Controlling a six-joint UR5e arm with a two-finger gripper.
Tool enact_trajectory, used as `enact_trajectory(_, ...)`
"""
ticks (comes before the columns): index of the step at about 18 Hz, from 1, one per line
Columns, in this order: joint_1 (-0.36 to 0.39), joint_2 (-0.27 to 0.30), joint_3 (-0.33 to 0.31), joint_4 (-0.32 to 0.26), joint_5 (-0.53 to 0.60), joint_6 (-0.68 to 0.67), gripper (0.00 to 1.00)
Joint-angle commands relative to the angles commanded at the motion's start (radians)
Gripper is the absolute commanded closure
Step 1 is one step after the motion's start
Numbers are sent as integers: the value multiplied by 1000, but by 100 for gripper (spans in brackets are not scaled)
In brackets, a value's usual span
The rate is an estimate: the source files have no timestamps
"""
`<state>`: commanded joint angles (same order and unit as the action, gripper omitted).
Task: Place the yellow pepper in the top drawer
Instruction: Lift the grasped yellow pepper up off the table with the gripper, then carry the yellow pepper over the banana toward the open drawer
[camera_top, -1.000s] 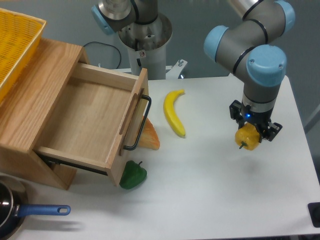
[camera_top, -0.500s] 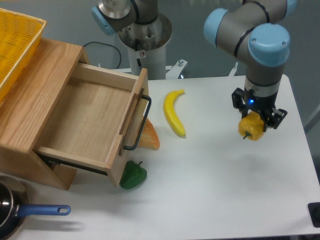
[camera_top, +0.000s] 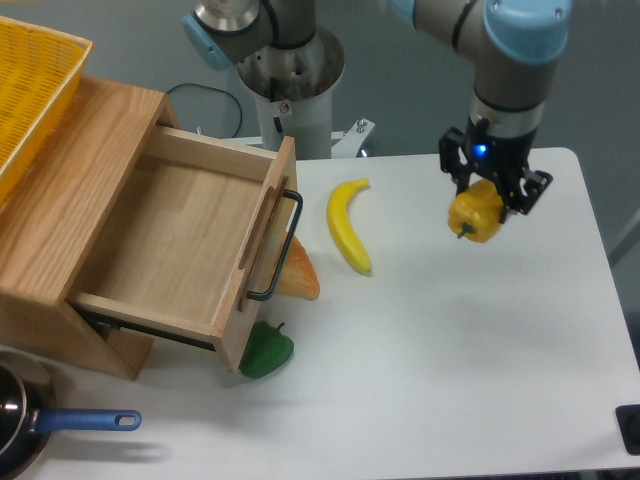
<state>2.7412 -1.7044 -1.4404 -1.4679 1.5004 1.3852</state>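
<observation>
The yellow pepper (camera_top: 475, 215) hangs in the air above the white table, right of the banana, with its stem pointing down-left. My gripper (camera_top: 486, 196) is shut on the pepper, and its black fingers clasp the fruit from both sides. Far to the left, the top drawer (camera_top: 170, 235) stands pulled open from the light wooden cabinet, its inside bare. The drawer's black bar handle (camera_top: 278, 245) faces the table's middle.
A banana (camera_top: 347, 226) lies between drawer and gripper. An orange item (camera_top: 298, 275) sits by the handle, and a dark green pepper (camera_top: 266, 351) lies below the drawer's front corner. A yellow basket (camera_top: 30, 90) tops the cabinet. A blue-handled pan (camera_top: 60, 425) sits front left.
The gripper has risen and moved left with the yellow pepper, from low over the right side of the table toward the banana. Nothing else has moved.
</observation>
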Motion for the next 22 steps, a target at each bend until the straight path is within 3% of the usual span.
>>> enact_trajectory(5,-5,86,-23,-72,-83,-31,75)
enact_trajectory(11,-14,178,-61,-114,-155,-106,75)
enact_trajectory(16,-24,206,-64,-138,-221,-164,75)
enact_trajectory(22,-101,204,-64,-131,-232,-301,74)
